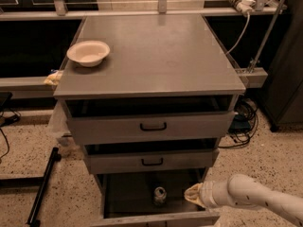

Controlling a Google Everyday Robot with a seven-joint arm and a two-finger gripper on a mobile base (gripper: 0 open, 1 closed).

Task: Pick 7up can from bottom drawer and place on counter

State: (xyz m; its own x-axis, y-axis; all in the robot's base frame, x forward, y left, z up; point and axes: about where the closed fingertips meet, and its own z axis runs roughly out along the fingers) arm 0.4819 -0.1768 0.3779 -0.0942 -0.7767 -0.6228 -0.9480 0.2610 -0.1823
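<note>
On the floor at far left lies a black pole (41, 187). Above it, a yellowish object (53, 78) sits on a side ledge just beside the bench's left edge; what it is cannot be told. A cream bowl (88, 52) stands upright near the middle of the left edge of the bench (161, 51), which is the grey top of a cabinet with 3 drawers.

The top drawer (153, 126) and the middle drawer (151, 161) each have a black handle and are pulled out a little, with a dark gap above each front. The bottom drawer (124, 195) is pulled out much further. The can (159, 195) stands upright on its floor, near the middle, with its shiny top facing up.

Just right of the can, apart from it, the end effector (190, 194) reaches into the drawer from the right with its yellowish tip towards the can. It is shut, and it holds nothing. The white arm (255, 200) runs off to the lower right. Behind it, cables (244, 117) lie on the floor beside the cabinet.
</note>
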